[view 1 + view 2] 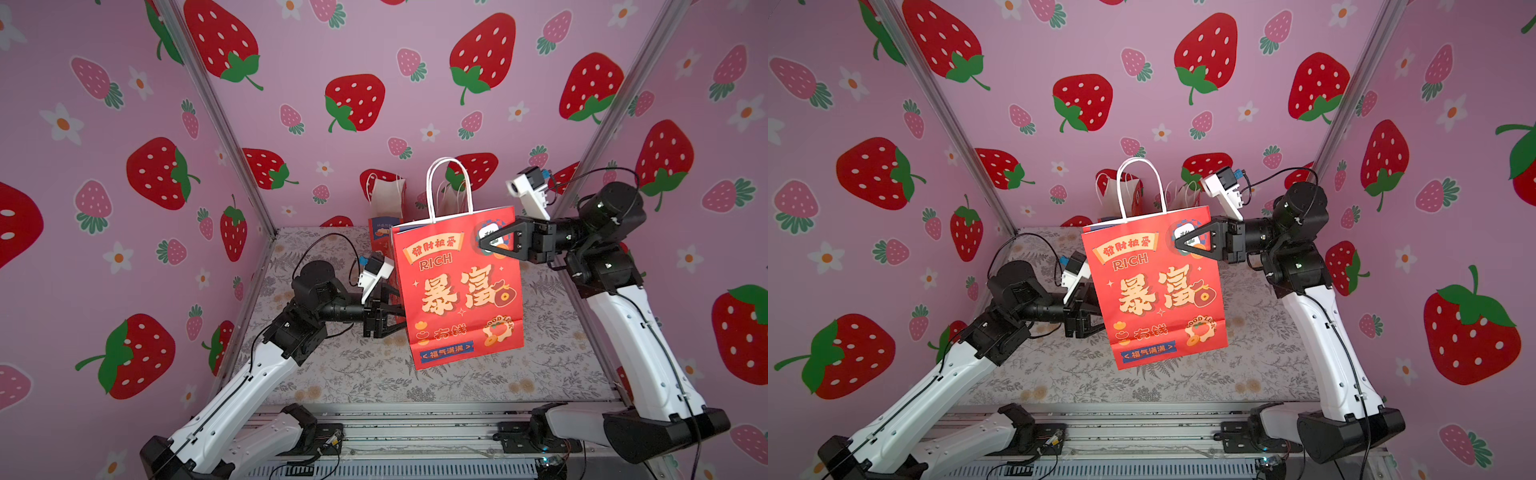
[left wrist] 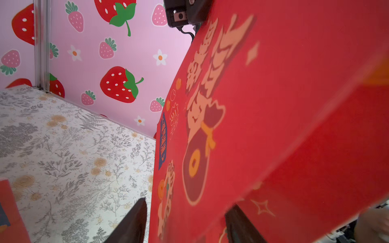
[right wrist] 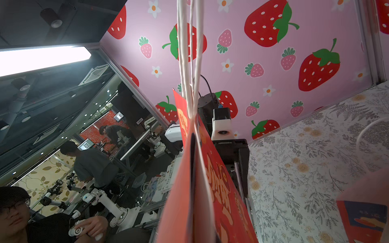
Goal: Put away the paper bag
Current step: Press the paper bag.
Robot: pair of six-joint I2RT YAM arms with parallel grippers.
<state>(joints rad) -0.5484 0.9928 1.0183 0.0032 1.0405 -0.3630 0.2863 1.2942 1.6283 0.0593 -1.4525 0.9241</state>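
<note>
The red paper bag (image 1: pixel 457 291) (image 1: pixel 1154 291), printed with gold characters and fitted with white handles (image 1: pixel 449 187), hangs upright and slightly tilted over the middle of the table. My right gripper (image 1: pixel 484 245) (image 1: pixel 1179 243) is shut on the bag's upper right corner. In the right wrist view the flattened bag (image 3: pixel 223 189) runs out from the jaws, its handles (image 3: pixel 185 63) beyond it. My left gripper (image 1: pixel 401 316) (image 1: pixel 1098 316) is at the bag's left edge, low down. Its fingers (image 2: pixel 134 221) stand apart, with the bag (image 2: pixel 273 105) edge between them.
Two more bags with white handles (image 1: pixel 386 199) (image 1: pixel 453 195) stand against the back wall behind the held bag. A floral cloth (image 1: pixel 353 374) covers the table. Pink strawberry walls close in the left, back and right. A metal rail (image 1: pixel 415 432) with both arm bases runs along the front.
</note>
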